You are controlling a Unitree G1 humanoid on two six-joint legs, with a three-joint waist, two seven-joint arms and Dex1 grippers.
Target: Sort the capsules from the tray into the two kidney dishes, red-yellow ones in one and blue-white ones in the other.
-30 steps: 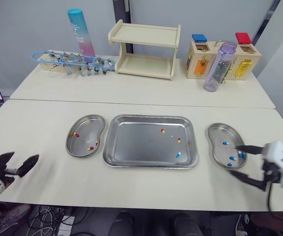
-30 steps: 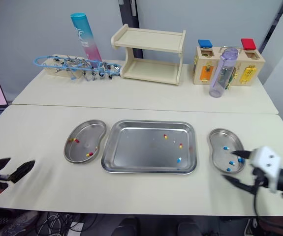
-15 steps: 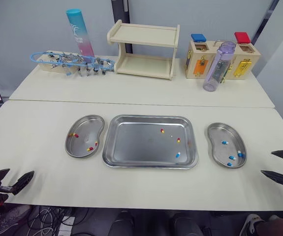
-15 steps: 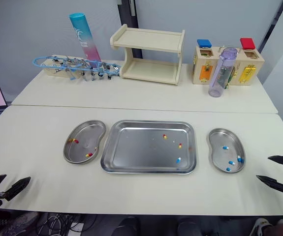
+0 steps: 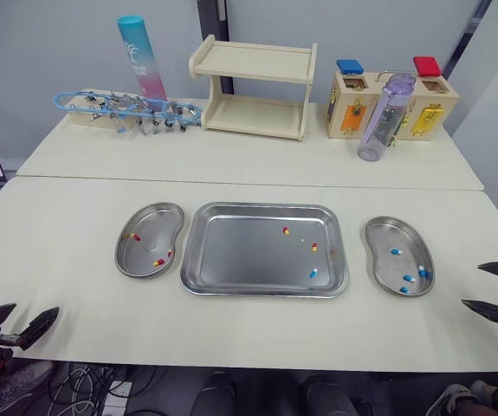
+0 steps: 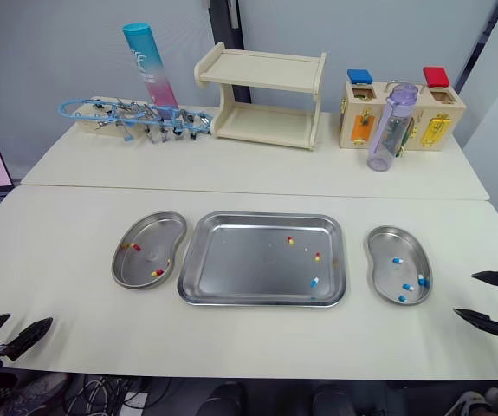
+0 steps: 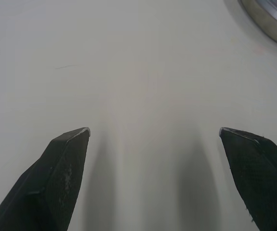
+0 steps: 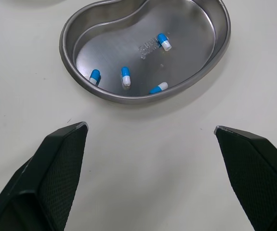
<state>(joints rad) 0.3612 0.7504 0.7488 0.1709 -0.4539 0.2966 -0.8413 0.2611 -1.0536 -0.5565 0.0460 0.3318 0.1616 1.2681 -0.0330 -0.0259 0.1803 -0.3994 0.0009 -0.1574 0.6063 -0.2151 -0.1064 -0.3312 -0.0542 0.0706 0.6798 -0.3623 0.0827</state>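
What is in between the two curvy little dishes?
The big metal tray, holding a few capsules, lies between the left dish and the right dish, seen in the left eye view.

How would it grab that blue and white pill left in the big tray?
Probably from straight above, pinching the blue-white capsule across its narrow middle. It lies flat on the tray floor near the front rim, which would hinder a sideways approach.

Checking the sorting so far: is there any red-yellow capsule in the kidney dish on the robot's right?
No, the right kidney dish holds four capsules, all blue-white.
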